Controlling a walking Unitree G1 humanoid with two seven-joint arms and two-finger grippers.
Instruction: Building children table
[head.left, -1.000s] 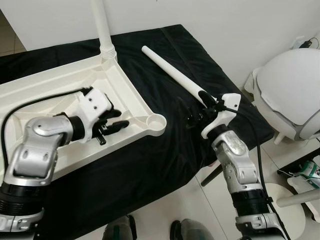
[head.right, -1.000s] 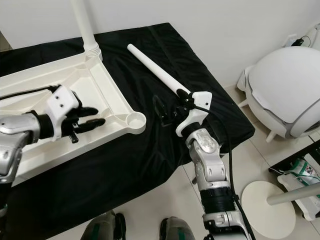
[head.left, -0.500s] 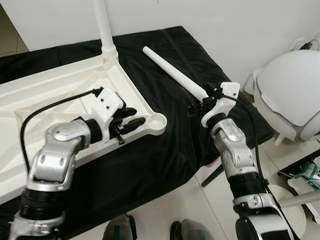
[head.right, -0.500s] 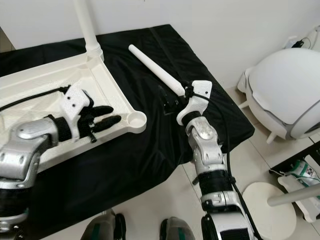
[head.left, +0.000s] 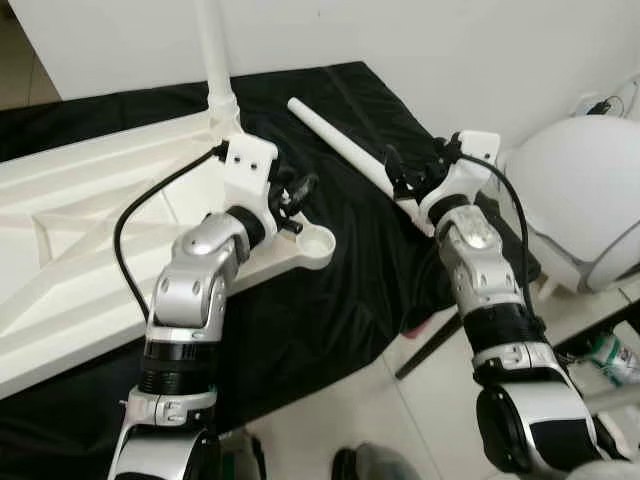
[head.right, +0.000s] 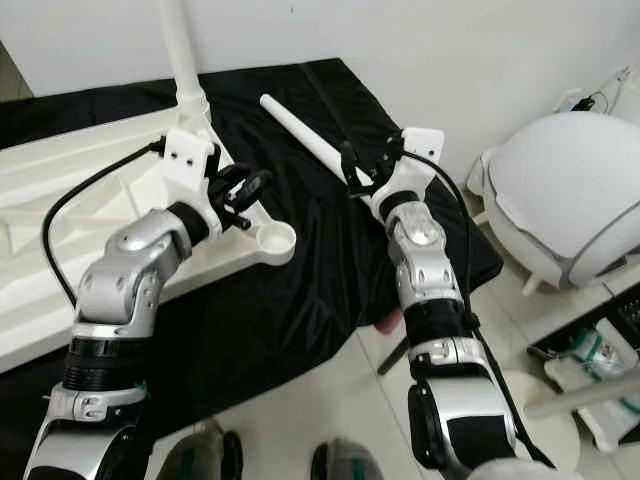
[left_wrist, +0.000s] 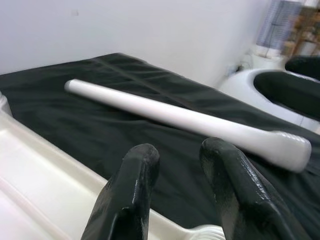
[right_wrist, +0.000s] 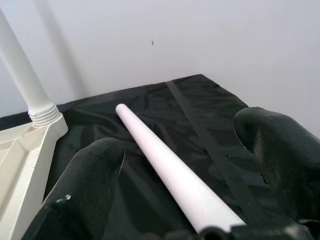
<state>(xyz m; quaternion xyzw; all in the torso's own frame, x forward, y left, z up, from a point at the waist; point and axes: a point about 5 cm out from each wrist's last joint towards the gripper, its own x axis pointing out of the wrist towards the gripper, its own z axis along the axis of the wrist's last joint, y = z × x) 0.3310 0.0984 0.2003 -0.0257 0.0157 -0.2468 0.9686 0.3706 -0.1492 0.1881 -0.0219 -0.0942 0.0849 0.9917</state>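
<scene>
On the black-draped worktop (head.left: 330, 310), the right pincer (head.left: 412, 170), fingers apart, is held above the loose leg (head.left: 345, 150), apparently untouched; closing off-centre could roll it away, left pincer (head.left: 290, 190) likewise apart.

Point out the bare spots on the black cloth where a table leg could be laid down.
Free: the black cloth on the near side of the tabletop's empty corner socket, and the strip between the tabletop and the loose leg. Crowded: around the leg's thick end, where the right gripper sits open, and the socket corner under the left gripper.
</scene>
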